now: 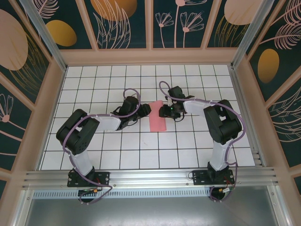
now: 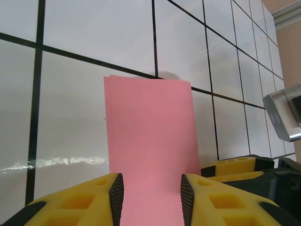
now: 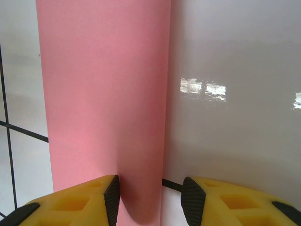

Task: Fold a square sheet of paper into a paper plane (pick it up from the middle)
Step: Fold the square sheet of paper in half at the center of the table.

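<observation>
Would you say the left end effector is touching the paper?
Cannot tell: the left wrist view shows paper below the fingers of the left end effector; contact hidden.

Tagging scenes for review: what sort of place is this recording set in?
Probably a purpose-built robot test booth, not a home or workshop: a white grid-tiled tabletop, painted botanical wall panels boxing it in, and the left arm and right arm bolted to an aluminium rail.

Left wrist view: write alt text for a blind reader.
A folded salmon-pink sheet of paper lies on a glossy white tiled table with black grid lines. Its near end runs below the open yellow, black-padded fingers of the left gripper.
</observation>
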You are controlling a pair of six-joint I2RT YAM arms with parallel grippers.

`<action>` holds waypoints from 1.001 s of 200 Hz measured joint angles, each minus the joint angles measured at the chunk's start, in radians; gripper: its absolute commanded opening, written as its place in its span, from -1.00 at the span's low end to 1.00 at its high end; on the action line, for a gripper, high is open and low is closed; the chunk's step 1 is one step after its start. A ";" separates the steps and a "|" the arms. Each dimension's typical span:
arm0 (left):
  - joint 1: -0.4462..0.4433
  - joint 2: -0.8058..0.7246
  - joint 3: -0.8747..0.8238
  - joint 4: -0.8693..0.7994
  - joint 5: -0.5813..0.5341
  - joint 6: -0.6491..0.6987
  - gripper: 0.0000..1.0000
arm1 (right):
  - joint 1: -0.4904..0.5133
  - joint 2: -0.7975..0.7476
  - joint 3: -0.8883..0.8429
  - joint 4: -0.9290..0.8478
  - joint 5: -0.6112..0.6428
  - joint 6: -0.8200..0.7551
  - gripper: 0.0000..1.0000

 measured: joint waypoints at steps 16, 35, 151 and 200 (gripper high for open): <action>0.000 0.006 0.000 0.006 0.010 -0.001 -0.24 | 0.000 0.003 0.003 -0.003 0.000 0.000 -0.07; 0.000 0.018 0.000 0.013 0.021 -0.002 -0.26 | 0.000 0.006 0.007 -0.010 0.001 0.000 -0.06; 0.000 0.071 0.010 0.022 0.105 -0.011 -0.47 | 0.007 0.021 0.027 -0.035 0.011 0.000 -0.02; 0.000 0.088 0.019 0.024 0.131 -0.011 -0.48 | 0.008 0.023 0.029 -0.039 0.019 -0.005 -0.06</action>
